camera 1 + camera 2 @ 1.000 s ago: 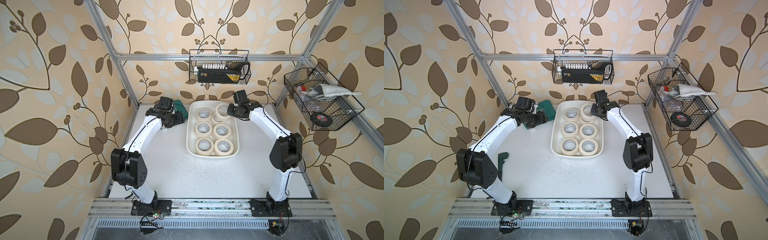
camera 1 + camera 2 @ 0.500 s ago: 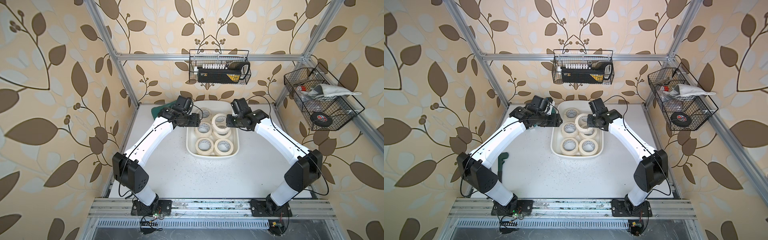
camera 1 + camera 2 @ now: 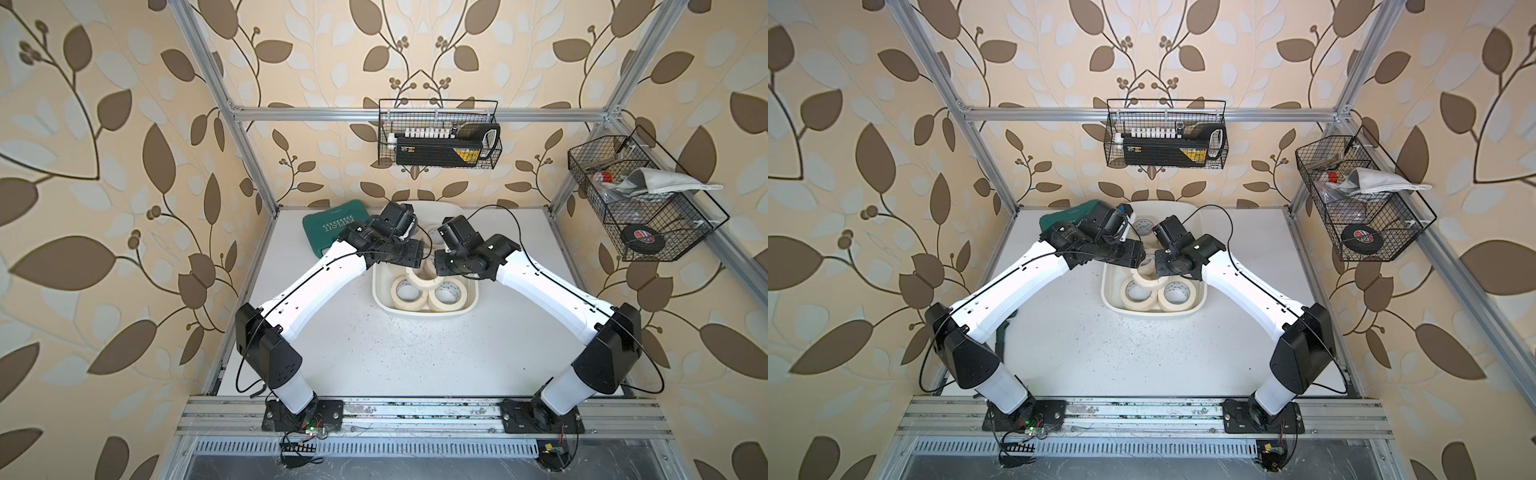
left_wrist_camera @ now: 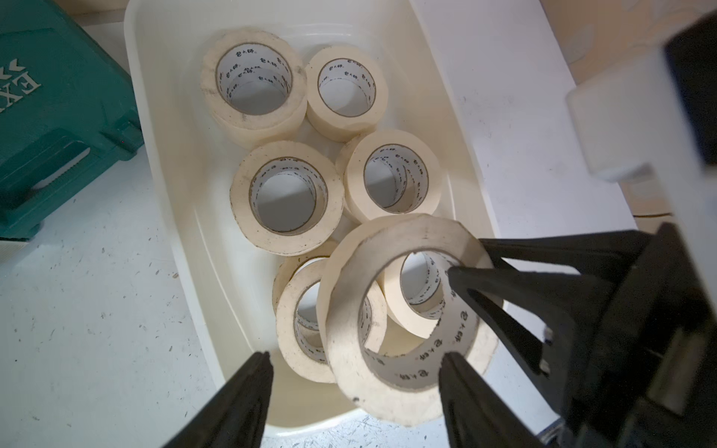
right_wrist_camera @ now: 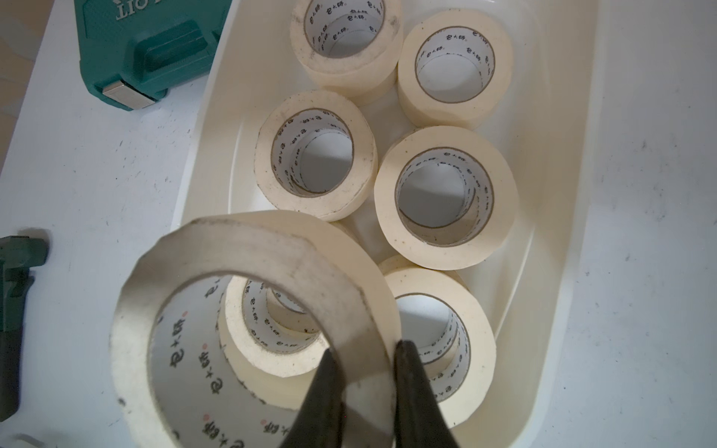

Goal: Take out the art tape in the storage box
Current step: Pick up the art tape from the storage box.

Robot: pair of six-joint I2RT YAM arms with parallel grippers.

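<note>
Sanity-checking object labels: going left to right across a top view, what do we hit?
Teal tool case → storage box → wire basket on the side wall, with a black tape roll in it.

I saw the white speckled table (image 3: 374, 353) carrying the storage box (image 3: 424, 313) toward the back, a teal case (image 3: 332, 226) just beside it, and a green tool (image 3: 1001, 336) near its left edge.
</note>
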